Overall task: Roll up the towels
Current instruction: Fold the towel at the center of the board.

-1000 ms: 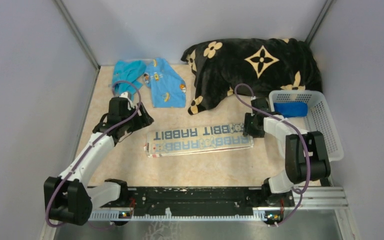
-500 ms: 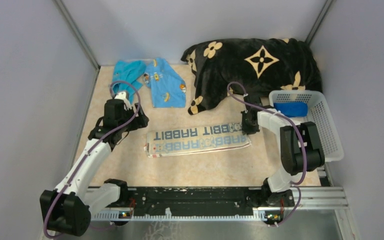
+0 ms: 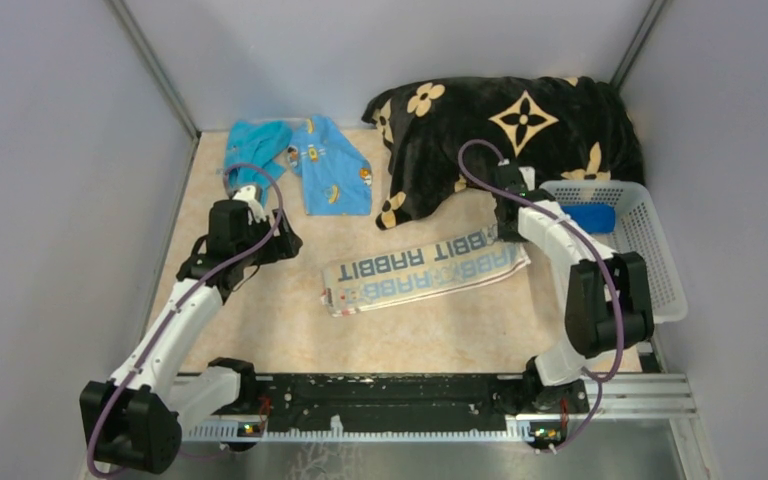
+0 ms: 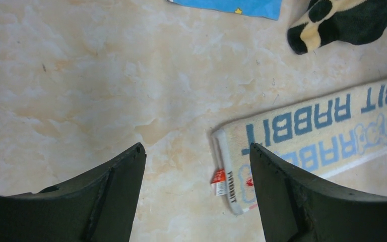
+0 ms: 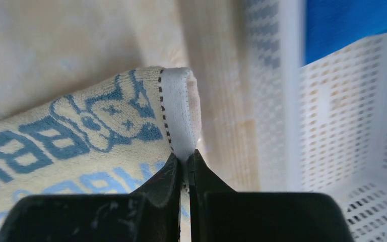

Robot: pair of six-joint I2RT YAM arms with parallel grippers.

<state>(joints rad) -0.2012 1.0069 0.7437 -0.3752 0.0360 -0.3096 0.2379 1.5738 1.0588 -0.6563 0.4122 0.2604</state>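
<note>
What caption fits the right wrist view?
Right gripper pinching the hem of the RABBIT towel beside the white basket.

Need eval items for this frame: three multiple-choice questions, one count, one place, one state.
1. How many towels lie on the table, outside the white basket?
A. one
B. three
C. five

2. Where is the dark blue towel?
A. in the white basket
B. spread flat on the table
C. held up in the air

3. What state is the right gripper in?
A. wide open
B. shut on nothing
C. shut on the RABBIT towel

Answers:
1 B: the turquoise towel, the printed towel and the RABBIT towel all lie on the table.
2 A: the top view shows its blue inside the basket's walls.
3 C: the right wrist view shows the fingers pinched on the towel's white hem.
</note>
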